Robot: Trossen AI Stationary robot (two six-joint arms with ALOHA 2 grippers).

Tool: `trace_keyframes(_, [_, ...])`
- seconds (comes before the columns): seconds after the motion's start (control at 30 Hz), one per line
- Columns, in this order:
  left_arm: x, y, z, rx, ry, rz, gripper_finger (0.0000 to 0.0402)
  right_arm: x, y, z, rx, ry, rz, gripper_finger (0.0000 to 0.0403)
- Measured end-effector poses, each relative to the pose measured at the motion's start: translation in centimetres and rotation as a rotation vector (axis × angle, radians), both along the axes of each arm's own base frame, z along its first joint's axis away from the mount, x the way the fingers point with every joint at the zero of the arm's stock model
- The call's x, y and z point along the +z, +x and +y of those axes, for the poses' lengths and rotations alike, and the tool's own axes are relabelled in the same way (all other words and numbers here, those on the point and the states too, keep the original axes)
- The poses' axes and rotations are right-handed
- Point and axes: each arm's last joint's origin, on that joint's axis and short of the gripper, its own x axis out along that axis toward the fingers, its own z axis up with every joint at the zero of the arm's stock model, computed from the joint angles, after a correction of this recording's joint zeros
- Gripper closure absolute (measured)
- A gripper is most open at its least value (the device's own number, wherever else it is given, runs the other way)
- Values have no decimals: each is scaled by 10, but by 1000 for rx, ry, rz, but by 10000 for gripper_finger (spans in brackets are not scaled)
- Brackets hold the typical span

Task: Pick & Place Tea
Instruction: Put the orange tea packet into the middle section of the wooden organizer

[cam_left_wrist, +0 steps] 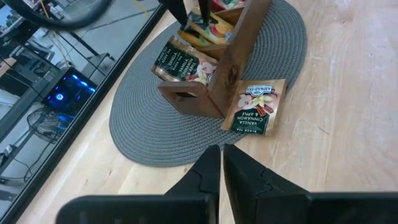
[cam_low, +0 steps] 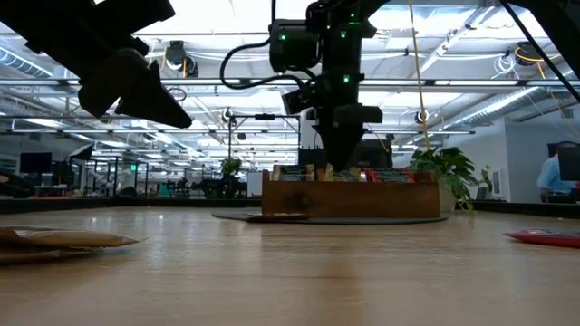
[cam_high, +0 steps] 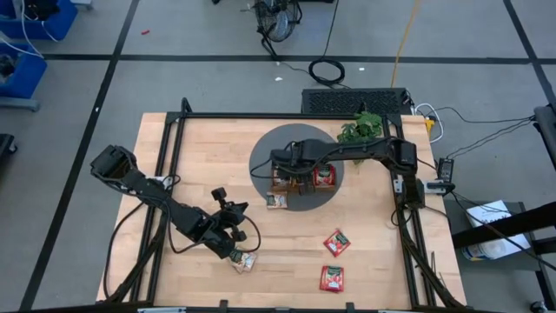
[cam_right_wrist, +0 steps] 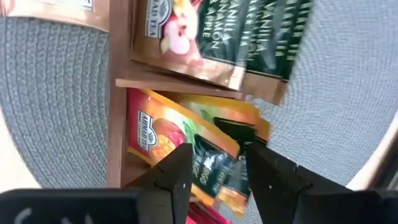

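The right gripper (cam_right_wrist: 214, 165) hangs over the middle compartment of the wooden tray (cam_high: 300, 178), its fingers apart and straddling the orange-yellow sachets (cam_right_wrist: 180, 143) that stand on edge there, with nothing held. The neighbouring compartment holds beige sachets with dark print (cam_right_wrist: 249, 37), also on edge. The tray sits on a round grey mat (cam_high: 265, 156) on the desk (cam_high: 382, 252).

One beige sachet (cam_left_wrist: 255, 107) lies flat beside the tray's outer wall, across the mat's edge. The left gripper (cam_left_wrist: 221, 171) hovers above the desk's near side with its fingers together and empty, high over bare desk, with other beige sachets (cam_high: 244, 261) lying flat beneath its wrist. Two red sachets (cam_high: 336, 242) (both flat, the farther one turned cornerwise) lie well apart from the tray.
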Motion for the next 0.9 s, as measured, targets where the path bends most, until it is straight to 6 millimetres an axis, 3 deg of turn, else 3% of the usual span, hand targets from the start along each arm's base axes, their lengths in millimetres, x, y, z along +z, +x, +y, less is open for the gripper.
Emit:
trace_keyframes(0.43, [0, 0, 0, 3, -17, 1, 370, 2, 5, 2, -78, 39, -85, 284])
trace_keyframes(0.7, [-1, 0, 0, 4, -27, 1, 371, 3, 9, 10, -58, 21, -115, 326])
trace_keyframes(0.9, [-1, -1, 0, -6, -43, 12, 370, 14, 3, 15, -83, 1, -118, 352])
